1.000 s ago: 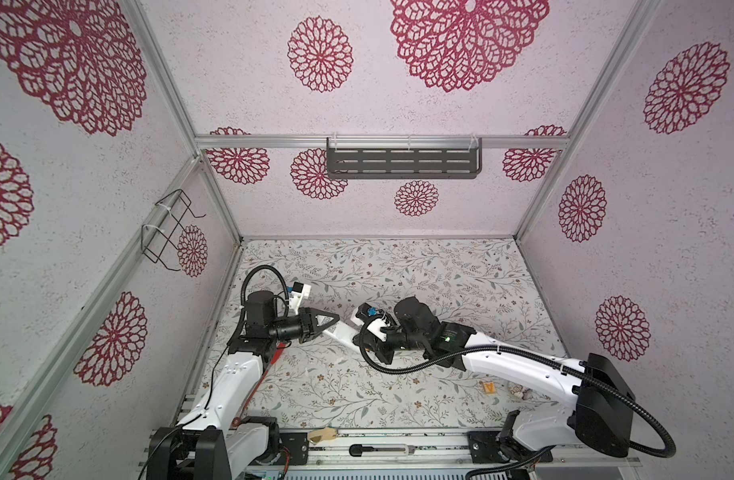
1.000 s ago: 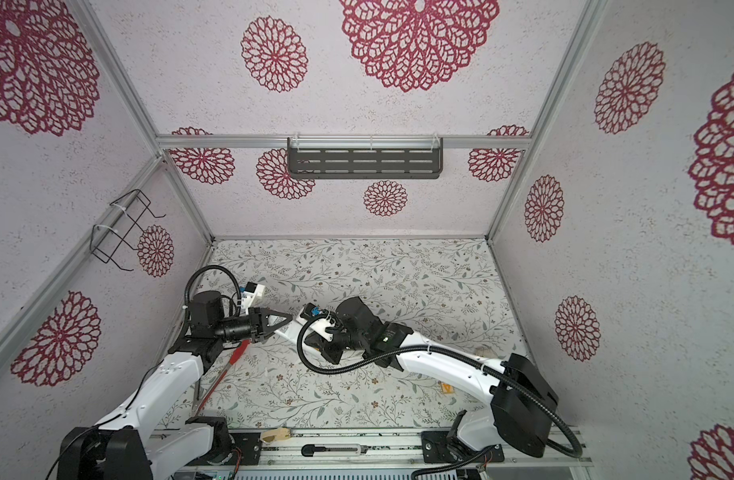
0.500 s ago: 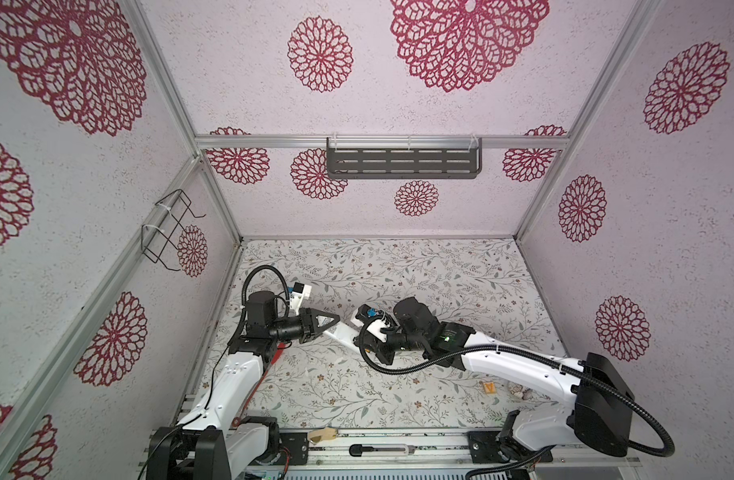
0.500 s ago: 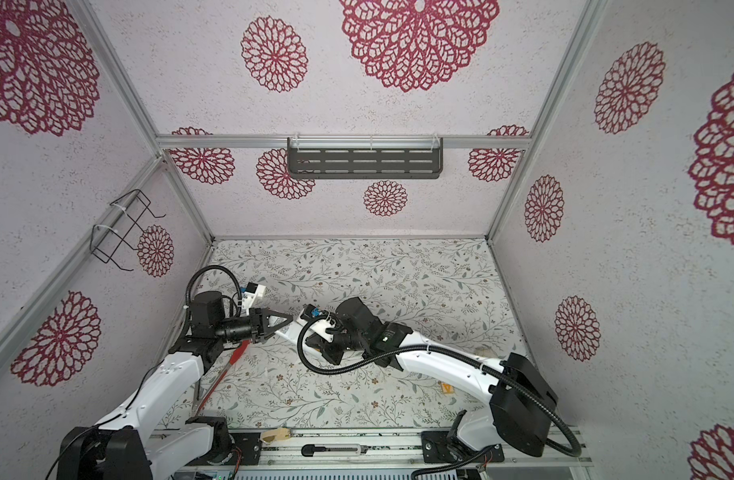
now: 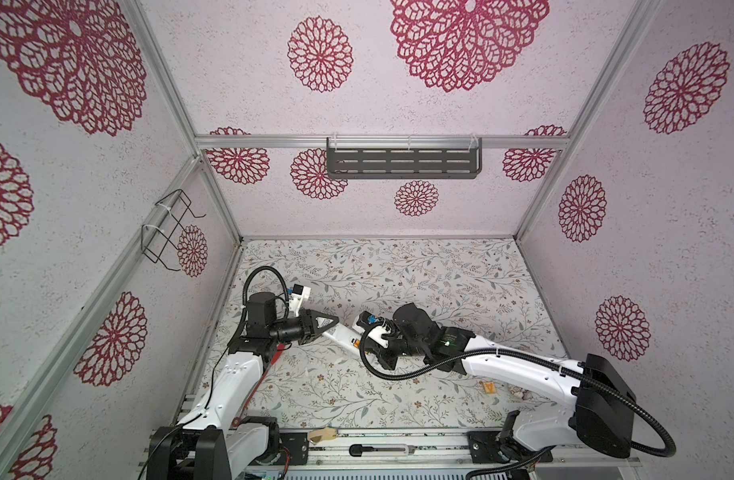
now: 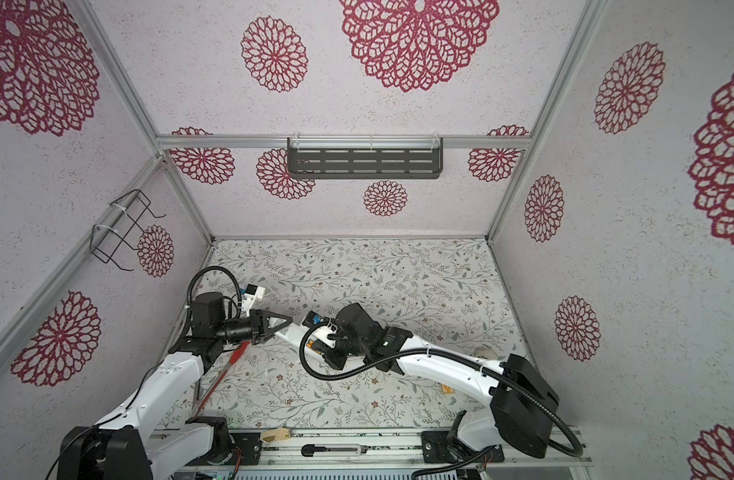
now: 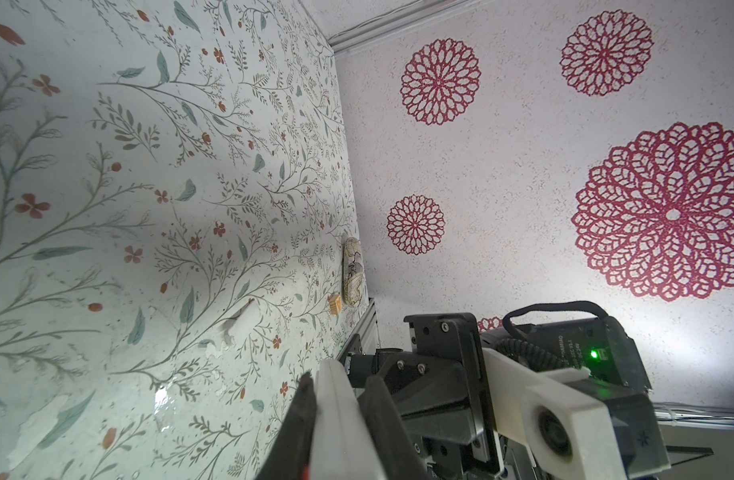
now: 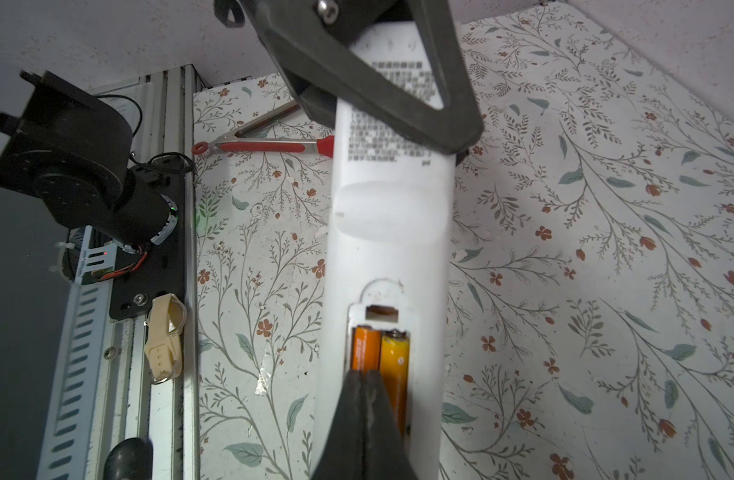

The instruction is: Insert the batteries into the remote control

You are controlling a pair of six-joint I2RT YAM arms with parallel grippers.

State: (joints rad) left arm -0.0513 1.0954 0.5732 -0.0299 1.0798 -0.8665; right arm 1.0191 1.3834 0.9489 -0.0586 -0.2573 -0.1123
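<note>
Plainly, the coming move turns on how the right gripper (image 8: 363, 376) stands to the open compartment. Its jaws are pinched together on nothing, and their tips sit over the middle of the deeper-orange one of the two batteries (image 8: 393, 357), pointing along the cells' length. Whether the tips press on that cell cannot be told. The remote control (image 5: 339, 332) is held off the table, back up, its long axis running from far left to near right. The left gripper (image 7: 338, 401) is clamped across its left end, so the right arm is the nearer to the compartment end. Only the right wrist view shows both cells lying side by side in the bay with the cover off. In both top views the right wrist hides the bay, leaving a mere speck of orange. The left wrist view shows the remote edge-on between the fingers (image 7: 305, 409), and a small white piece (image 7: 244, 325) on the table (image 7: 107, 166), perhaps the cover.
</note>
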